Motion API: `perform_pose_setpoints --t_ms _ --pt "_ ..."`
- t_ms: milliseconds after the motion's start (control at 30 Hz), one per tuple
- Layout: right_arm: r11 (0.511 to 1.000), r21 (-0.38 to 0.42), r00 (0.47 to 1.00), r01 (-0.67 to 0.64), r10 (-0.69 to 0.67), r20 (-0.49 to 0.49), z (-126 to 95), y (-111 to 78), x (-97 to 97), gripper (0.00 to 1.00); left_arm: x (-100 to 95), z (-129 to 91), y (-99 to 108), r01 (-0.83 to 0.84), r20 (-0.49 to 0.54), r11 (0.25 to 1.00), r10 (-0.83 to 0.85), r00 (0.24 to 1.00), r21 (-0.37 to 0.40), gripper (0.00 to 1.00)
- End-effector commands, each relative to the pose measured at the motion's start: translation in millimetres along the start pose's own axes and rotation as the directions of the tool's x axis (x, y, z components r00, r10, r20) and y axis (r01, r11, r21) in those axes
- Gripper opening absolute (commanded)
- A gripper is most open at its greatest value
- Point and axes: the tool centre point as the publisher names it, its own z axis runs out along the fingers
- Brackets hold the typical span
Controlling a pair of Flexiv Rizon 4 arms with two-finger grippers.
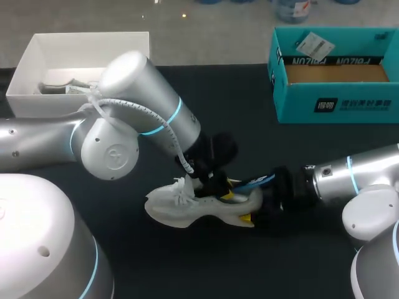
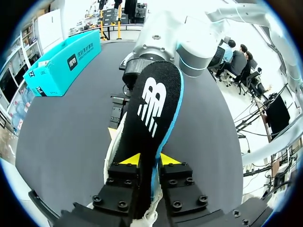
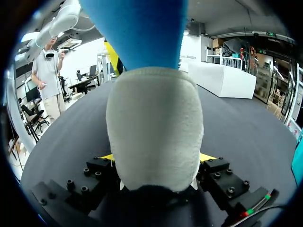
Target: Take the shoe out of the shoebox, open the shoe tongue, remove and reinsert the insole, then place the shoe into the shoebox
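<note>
Dark tabletop (image 1: 249,131) with a white shoe (image 1: 199,208) lying at its middle, both arms meeting at it.
Head view: the left gripper (image 1: 218,187) is down at the shoe's opening and the right gripper (image 1: 257,210) is at its heel; the teal shoebox (image 1: 336,87) stands well apart beyond the heel side, and a white box (image 1: 81,56) stands well apart beyond the toe side. Left wrist view: the left gripper (image 2: 149,161) pinches the black, blue-edged insole (image 2: 156,104) narrowly between both fingers. The insole stands up out of the shoe (image 2: 112,151) toward the right arm (image 2: 161,38), and the shoebox (image 2: 61,61) lies far off to one side of the shoe. Right wrist view: the right gripper (image 3: 156,158) clamps the shoe (image 3: 156,132) by its white heel from both sides, fingers set wide. The insole (image 3: 137,28) shows its blue underside rising above the heel.
</note>
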Motion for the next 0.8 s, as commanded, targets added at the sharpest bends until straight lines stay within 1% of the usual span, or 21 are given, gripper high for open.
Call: perform_pose_setpoints --t_ms 33,133,200,300,367,467,600,633,667,700,767,800 --pt "1.000 0.008 1.000 -0.001 0.001 0.002 3 1.0 0.7 0.00 1.1 1 1 0.001 0.024 1.000 -0.001 1.000 -0.001 0.00" --pt "1.000 0.008 1.000 -0.001 0.001 0.002 3 1.0 0.7 0.00 0.0 -3 3 0.001 0.032 1.000 -0.001 0.999 0.000 0.00" --pt "1.000 0.008 1.000 -0.001 0.001 0.002 3 1.0 0.7 0.00 0.1 -8 3 0.007 0.033 1.000 -0.007 0.999 0.013 0.00" --pt "1.000 0.008 1.000 -0.001 0.001 0.002 3 1.0 0.7 0.00 0.9 -18 1 0.018 -0.026 0.998 -0.016 1.000 0.052 0.00" --pt "1.000 0.008 1.000 -0.001 0.001 0.002 3 1.0 0.7 0.00 1.7 -21 -1 0.022 -0.060 0.998 -0.019 0.998 0.058 0.00" --pt "1.000 0.008 1.000 -0.001 0.001 0.002 3 1.0 0.7 0.00 2.5 -18 -6 0.028 -0.089 0.998 -0.023 0.996 0.055 0.00" --pt "1.000 0.008 1.000 -0.001 0.001 0.002 3 1.0 0.7 0.00 2.2 -9 -10 0.032 -0.088 0.998 -0.028 0.996 0.049 0.00" --pt "1.000 0.008 1.000 -0.001 0.001 0.002 3 1.0 0.7 0.00 2.1 -9 -10 0.034 -0.086 0.998 -0.029 0.996 0.046 0.22" --pt "1.000 0.008 1.000 -0.001 0.001 0.002 3 1.0 0.7 0.00 2.0 -8 -9 0.034 -0.083 0.999 -0.031 0.996 0.041 0.38" --pt "1.000 0.008 1.000 -0.001 0.001 0.002 3 1.0 0.7 0.00 1.7 -7 -8 0.034 -0.082 0.999 -0.031 0.996 0.038 0.45" --pt "1.000 0.008 1.000 -0.001 0.001 0.002 3 1.0 0.7 0.00 0.2 -5 -7 0.039 -0.081 0.999 -0.037 0.996 0.031 0.48" --pt "1.000 0.008 1.000 -0.001 0.001 0.002 3 1.0 0.7 0.00 -0.1 -5 -7 0.040 -0.079 0.999 -0.038 0.996 0.031 0.58"
